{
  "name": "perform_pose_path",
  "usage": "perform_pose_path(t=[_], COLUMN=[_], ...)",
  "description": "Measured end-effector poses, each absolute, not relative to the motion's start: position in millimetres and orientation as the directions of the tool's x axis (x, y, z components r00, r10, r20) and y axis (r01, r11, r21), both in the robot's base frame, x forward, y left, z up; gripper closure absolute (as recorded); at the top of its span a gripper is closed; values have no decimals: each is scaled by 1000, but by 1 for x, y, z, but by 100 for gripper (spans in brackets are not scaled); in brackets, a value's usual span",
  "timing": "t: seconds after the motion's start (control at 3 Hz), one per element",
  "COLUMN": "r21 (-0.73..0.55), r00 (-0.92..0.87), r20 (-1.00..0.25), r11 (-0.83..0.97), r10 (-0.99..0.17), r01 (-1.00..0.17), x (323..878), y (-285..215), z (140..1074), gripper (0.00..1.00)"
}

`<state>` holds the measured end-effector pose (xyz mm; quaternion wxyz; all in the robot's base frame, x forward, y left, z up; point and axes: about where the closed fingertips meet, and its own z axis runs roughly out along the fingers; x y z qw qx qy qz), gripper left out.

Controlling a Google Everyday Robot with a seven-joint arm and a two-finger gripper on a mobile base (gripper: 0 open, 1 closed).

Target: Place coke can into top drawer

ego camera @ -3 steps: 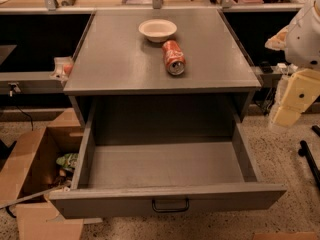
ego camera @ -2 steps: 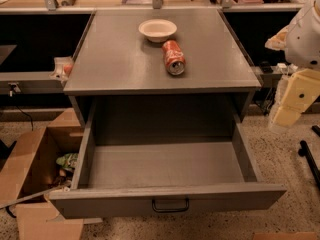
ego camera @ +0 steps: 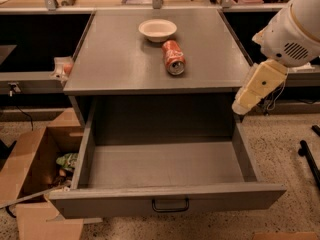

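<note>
The coke can (ego camera: 173,57), red with a silver end facing me, lies on its side on the grey cabinet top (ego camera: 115,59), just in front of a white bowl (ego camera: 157,29). The top drawer (ego camera: 165,166) is pulled wide open below and has nothing in it; its front panel carries a small dark handle (ego camera: 170,204). My gripper (ego camera: 243,104) hangs from the white arm (ego camera: 295,29) at the right, pointing down beside the cabinet's right front corner, apart from the can and holding nothing I can see.
A brown cardboard box (ego camera: 30,169) with clutter in it stands open on the floor left of the drawer. Dark shelving runs behind the cabinet on both sides. A black leg (ego camera: 310,159) lies on the speckled floor at the right.
The arm and gripper have moved left, closer to the cabinet's right front corner. The can, bowl and drawer have not moved.
</note>
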<state>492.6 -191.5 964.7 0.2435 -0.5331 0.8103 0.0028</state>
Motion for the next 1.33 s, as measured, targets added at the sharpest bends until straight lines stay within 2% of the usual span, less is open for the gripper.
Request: perform_pose_path(t=[0.67,1.33], r21=[-231,-174], r00=[-381,-472], r20=[-530,-592], r11=[562,676], r10=[-758,-653], r01=[-795,-716], x=[569,630], y=[-157,-138], z=[954,937], gripper=[0,0])
